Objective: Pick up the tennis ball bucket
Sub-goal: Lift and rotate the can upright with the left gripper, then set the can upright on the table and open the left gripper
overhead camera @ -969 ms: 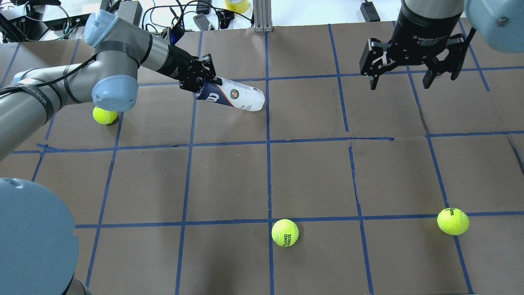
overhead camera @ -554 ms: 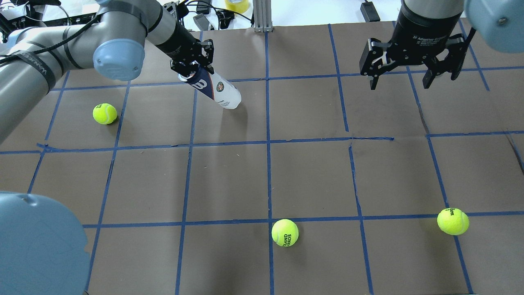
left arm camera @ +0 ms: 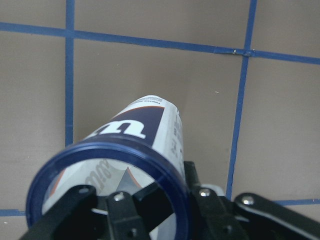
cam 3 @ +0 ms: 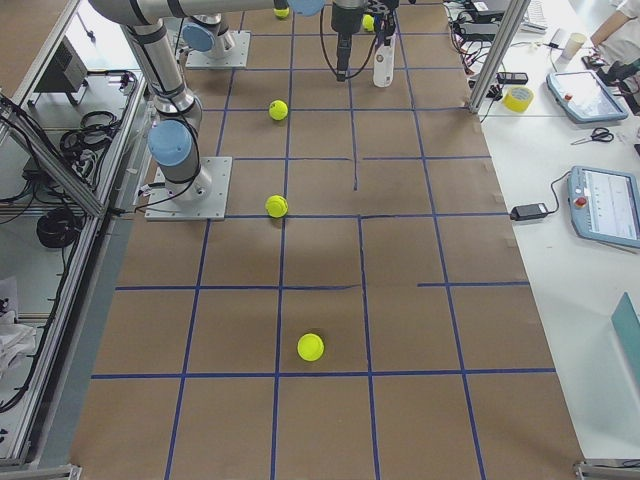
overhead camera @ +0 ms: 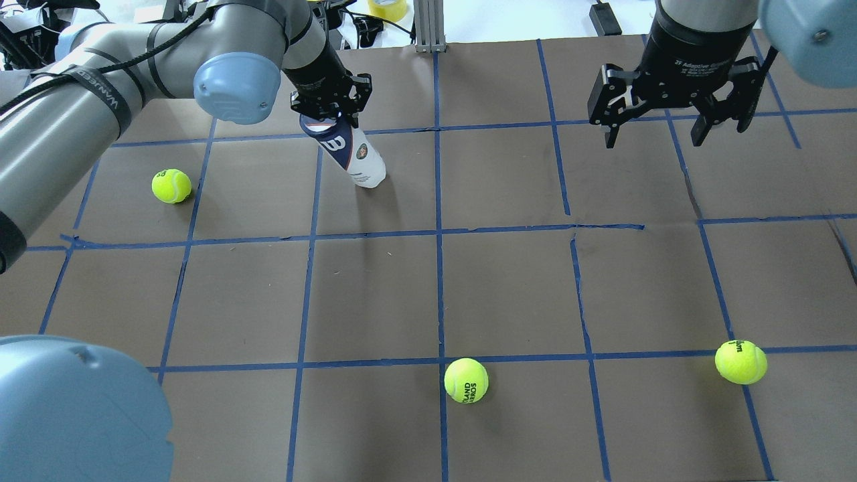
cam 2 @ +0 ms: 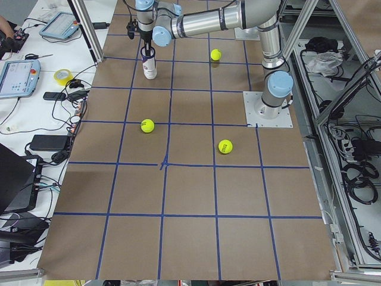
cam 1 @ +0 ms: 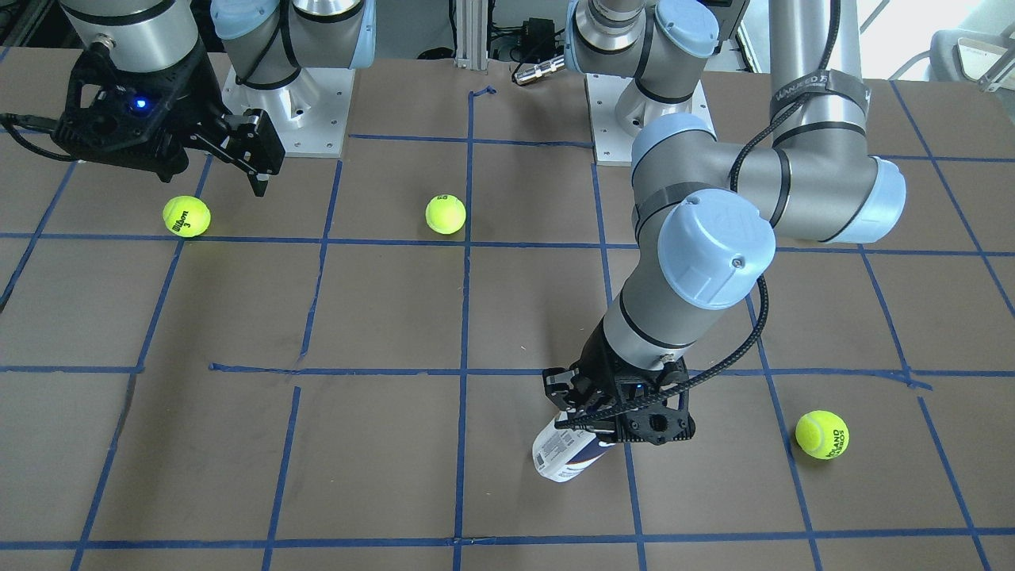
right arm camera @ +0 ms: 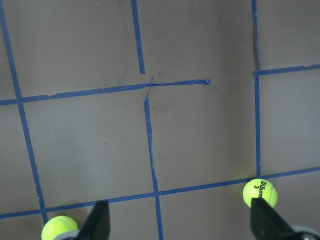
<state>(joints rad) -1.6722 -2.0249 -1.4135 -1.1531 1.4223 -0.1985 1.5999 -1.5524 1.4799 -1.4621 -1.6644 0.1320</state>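
You have the tennis ball bucket (overhead camera: pixel 355 157) held at its navy rim, with the left gripper (overhead camera: pixel 329 117) clamped on the top end. It is a slim clear can wrapped in a white and navy label, with a white W just under the rim and a round crest lower down. It stands nearly upright with a slight lean, rim up and base down. It sits on the robot's left half of the table (overhead camera: pixel 509 288), toward the far edge. You cannot tell from these views whether the base touches the surface.
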